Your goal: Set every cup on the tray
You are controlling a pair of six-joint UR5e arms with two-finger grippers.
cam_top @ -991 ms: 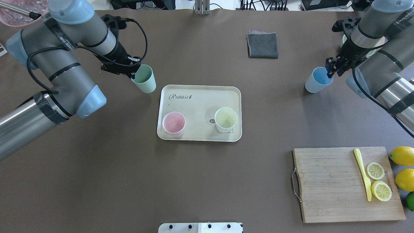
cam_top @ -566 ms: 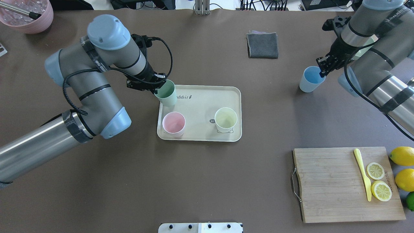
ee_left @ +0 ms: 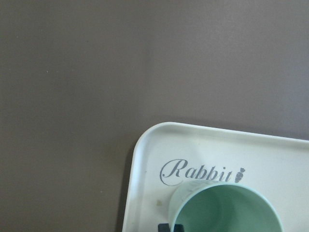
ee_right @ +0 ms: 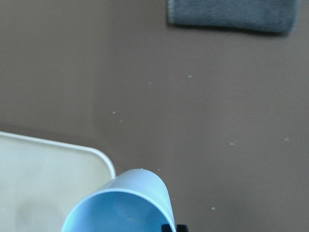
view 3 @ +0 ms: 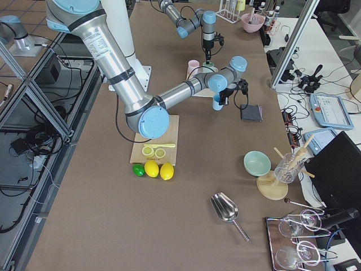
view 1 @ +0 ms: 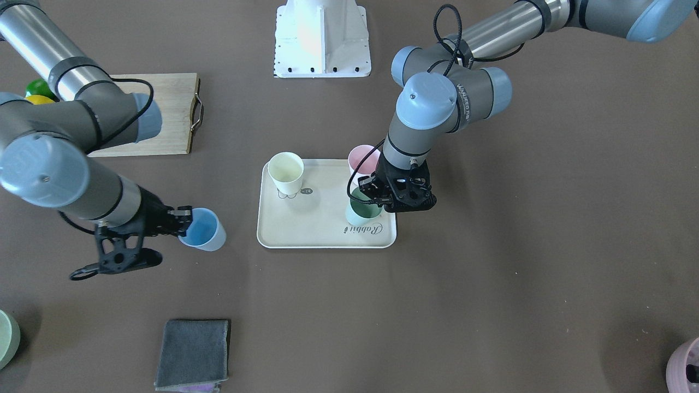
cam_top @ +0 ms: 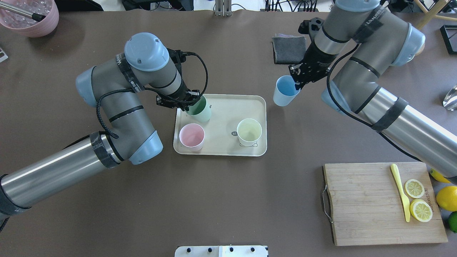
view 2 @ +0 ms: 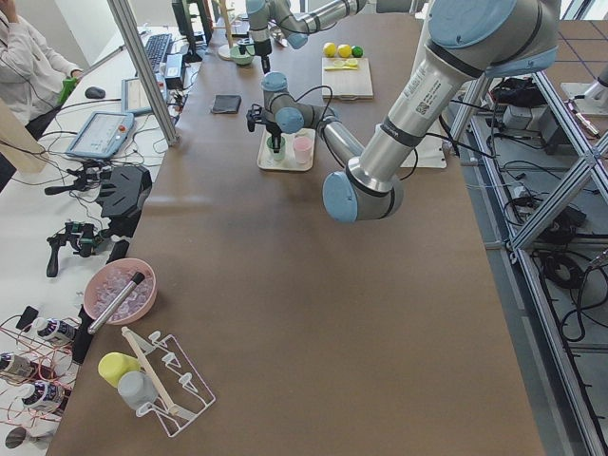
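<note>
The cream tray (cam_top: 225, 107) with "Rabbit" script lies mid-table. The pink cup (cam_top: 191, 135) and the yellow cup (cam_top: 249, 130) stand on it. My left gripper (cam_top: 191, 101) is opening on the rim of the mint green cup (cam_top: 200, 110), letting go of it on the tray's far left corner by the script; it also shows in the left wrist view (ee_left: 227, 208). My right gripper (cam_top: 295, 84) is shut on the rim of the light blue cup (cam_top: 284, 91), tilted, over the table just right of the tray's far right corner (ee_right: 43, 164).
A folded grey cloth (cam_top: 289, 50) lies at the far side behind the right gripper. A wooden cutting board (cam_top: 357, 203) with a yellow knife and lemon slices is near right, lemons (cam_top: 446, 198) beside it. A pink pot (cam_top: 30, 18) is far left.
My left arm has carried the green cup rightward from beside the tray onto its far left corner. My right arm has carried the blue cup leftward, close to the tray's right edge.
</note>
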